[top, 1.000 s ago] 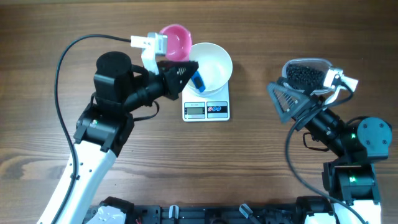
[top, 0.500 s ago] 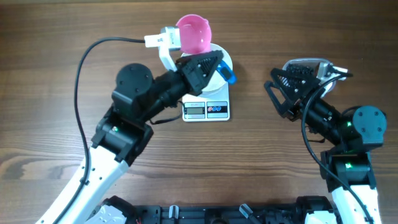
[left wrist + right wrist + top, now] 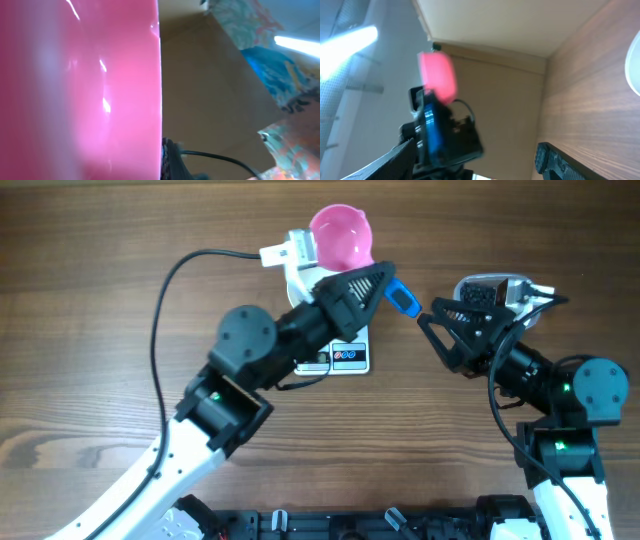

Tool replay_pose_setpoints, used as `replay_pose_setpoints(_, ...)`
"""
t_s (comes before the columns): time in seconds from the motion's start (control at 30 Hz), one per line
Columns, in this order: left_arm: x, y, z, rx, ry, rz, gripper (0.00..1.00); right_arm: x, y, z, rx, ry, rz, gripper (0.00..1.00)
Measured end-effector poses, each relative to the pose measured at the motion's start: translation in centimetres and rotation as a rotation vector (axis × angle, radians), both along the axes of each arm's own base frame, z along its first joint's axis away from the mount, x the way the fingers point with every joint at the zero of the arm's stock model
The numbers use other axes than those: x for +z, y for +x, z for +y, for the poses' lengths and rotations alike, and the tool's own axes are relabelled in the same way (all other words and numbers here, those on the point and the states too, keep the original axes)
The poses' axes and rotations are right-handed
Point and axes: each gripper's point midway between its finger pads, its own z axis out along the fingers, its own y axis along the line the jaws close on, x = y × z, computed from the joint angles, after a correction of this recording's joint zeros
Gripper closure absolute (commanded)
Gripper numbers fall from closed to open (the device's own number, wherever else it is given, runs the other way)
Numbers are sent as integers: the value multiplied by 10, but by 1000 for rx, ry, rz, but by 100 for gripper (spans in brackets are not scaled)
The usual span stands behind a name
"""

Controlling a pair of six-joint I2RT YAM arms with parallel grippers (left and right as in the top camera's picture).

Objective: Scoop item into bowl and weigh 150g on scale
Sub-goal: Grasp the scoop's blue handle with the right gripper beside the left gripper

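My left gripper [image 3: 383,280] is shut on the blue handle [image 3: 403,299] of a pink scoop [image 3: 342,235], held above the table between the scale and the tub. The scoop's pink wall [image 3: 80,90] fills the left half of the left wrist view. Black pellets [image 3: 482,294] lie in a clear tub [image 3: 505,281] at the right. My right gripper [image 3: 447,332] stands open just left of the tub, nothing between its fingers [image 3: 555,160]. The scale [image 3: 350,358] shows only its display end under the left arm. The arm hides part of the bowl from overhead; its white rim [image 3: 636,70] shows in the right wrist view.
The left arm [image 3: 245,345] stretches diagonally over the middle of the wooden table [image 3: 80,310], trailing a black cable [image 3: 165,300]. The right arm's base [image 3: 585,395] stands at the lower right, and a black rail [image 3: 330,525] runs along the front edge.
The left arm has swung right with the scoop, from over the bowl to the gap beside the tub. The right gripper turned and shifted a little toward the tub's left side.
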Motion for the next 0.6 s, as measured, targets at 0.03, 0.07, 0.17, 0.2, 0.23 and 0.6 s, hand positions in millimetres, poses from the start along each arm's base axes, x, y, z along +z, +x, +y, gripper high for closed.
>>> replay_pose_setpoints(0.03,-5,2,-4,3,7,13,96,4,-1,0,3,2,-22,21)
replay_pose_setpoints(0.07,-9,4,-6,6,11,22,96,8,-3,0,6,4,-41,21)
replay_pose_setpoints(0.17,-18,9,-15,9,16,36,96,12,-4,1,11,7,-60,21)
replay_pose_setpoints(0.2,-18,11,-17,11,10,30,96,12,-5,1,13,9,-56,21)
replay_pose_setpoints(0.23,-16,11,-19,11,2,21,96,12,-5,1,14,11,-54,21)
replay_pose_setpoints(0.6,-7,2,-29,-25,-63,38,96,12,-5,1,19,20,-38,33)
